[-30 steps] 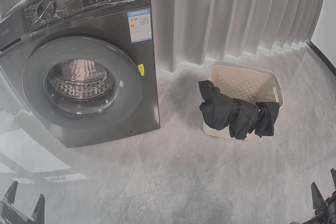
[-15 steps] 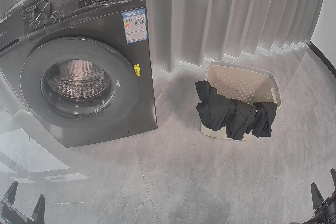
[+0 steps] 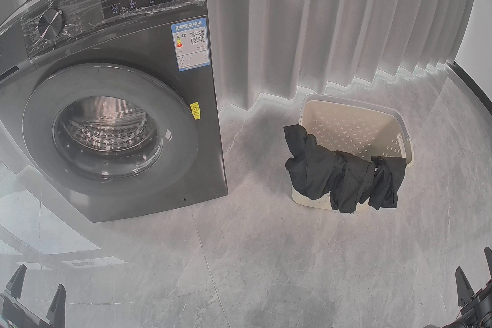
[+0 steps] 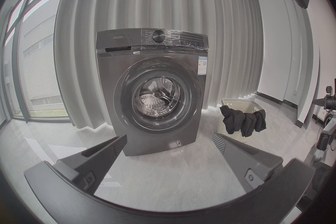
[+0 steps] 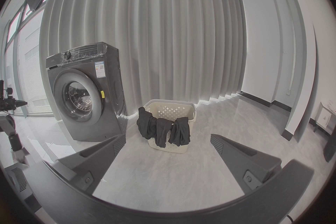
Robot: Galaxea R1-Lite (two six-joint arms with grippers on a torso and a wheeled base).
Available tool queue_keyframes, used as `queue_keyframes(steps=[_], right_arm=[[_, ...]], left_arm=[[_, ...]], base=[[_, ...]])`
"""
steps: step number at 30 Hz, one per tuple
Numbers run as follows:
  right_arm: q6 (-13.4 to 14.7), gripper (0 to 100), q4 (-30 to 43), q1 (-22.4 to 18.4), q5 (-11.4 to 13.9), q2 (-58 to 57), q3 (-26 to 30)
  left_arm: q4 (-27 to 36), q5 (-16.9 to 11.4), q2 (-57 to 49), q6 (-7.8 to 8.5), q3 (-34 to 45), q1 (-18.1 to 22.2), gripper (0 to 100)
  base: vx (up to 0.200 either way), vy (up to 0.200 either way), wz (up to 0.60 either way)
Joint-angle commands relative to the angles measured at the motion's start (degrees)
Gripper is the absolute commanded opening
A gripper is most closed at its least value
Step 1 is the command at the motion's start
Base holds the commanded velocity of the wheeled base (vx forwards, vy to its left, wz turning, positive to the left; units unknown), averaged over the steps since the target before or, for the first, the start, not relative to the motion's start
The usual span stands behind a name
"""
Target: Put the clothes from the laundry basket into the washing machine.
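A dark grey washing machine (image 3: 118,88) stands on the floor at the left, its steel drum visible through the round front. To its right sits a cream laundry basket (image 3: 353,106) with black clothes (image 3: 338,172) draped over its near rim. My left gripper (image 3: 38,285) is low at the near left, open and empty. My right gripper (image 3: 474,267) is low at the near right, also open and empty. Both are far from the basket. The left wrist view faces the machine (image 4: 150,88) between the open left gripper (image 4: 169,137). The right wrist view has the clothes (image 5: 162,128) beyond the open right gripper (image 5: 168,139).
A long white curtain (image 3: 333,11) hangs behind the machine and basket. A white wall (image 5: 266,42) with a dark skirting closes the right side, and tall windows (image 4: 35,60) stand left of the machine. Grey tiled floor (image 3: 266,262) lies between me and both things.
The whole head view has shifted: the machine sits further left and the basket slightly lower left, so the camera moved. The clothes, basket and both grippers keep their positions.
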Motion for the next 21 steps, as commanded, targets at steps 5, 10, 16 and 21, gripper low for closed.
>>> queue_keyframes(steps=[5,10,16,21], right_arm=[[-0.04,100,-0.02,-0.02,0.02,-0.59,1.01],[0.05,100,-0.02,0.06,0.02,-0.59,1.01],[0.05,100,-0.02,0.06,0.02,-0.59,1.01],[-0.04,100,-0.02,0.06,0.02,-0.59,1.01]], left_arm=[[-0.09,0.02,-0.84,-0.19,1.01,0.02,100],[0.0,0.02,-0.84,-0.01,1.01,0.02,100],[0.0,0.02,-0.84,-0.01,1.01,0.02,100],[0.0,0.02,-0.84,-0.01,1.01,0.02,100]], base=[[0.0,0.0,0.0],[0.0,-0.12,0.0],[0.0,-0.2,0.0],[0.0,-0.04,0.0]])
